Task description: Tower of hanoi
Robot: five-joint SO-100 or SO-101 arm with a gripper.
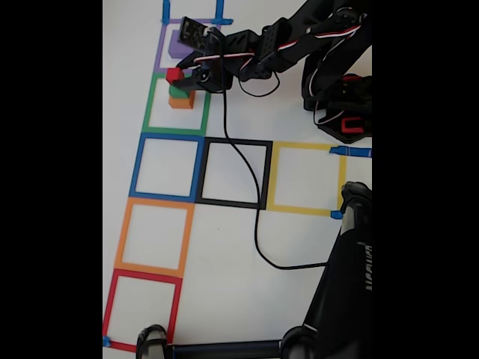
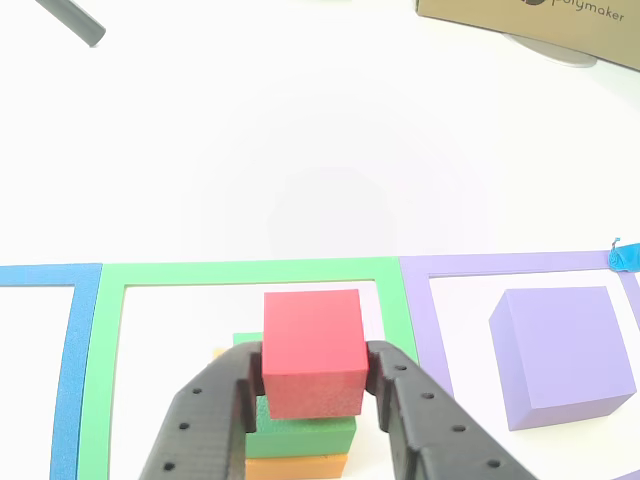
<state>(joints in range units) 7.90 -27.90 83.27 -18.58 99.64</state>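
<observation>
Black gripper fingers pinch the red cube from both sides, one finger pressed to each side face, as the close view shows plainly. Just under the red cube sits the green cube, and beneath that the orange cube, whose front edge and a small corner at the left are all that can be seen. Whether the red cube rests on the green one or is held slightly above it cannot be told from this angle.

That close view also shows the stack standing inside the green tape square, with the purple cube alone in the purple tape square to the right, and a strip of the blue tape square at the left. A cardboard box lies at the far edge of the white table.

From the fixed view, the whole arm reaches in from the upper right to the stack, where the red cube tops the green and orange cubes. Here the purple cube is partly hidden behind the gripper. This view adds the row of empty squares: blue, black, yellow, orange and red, plus a black cable trailing across the table.
</observation>
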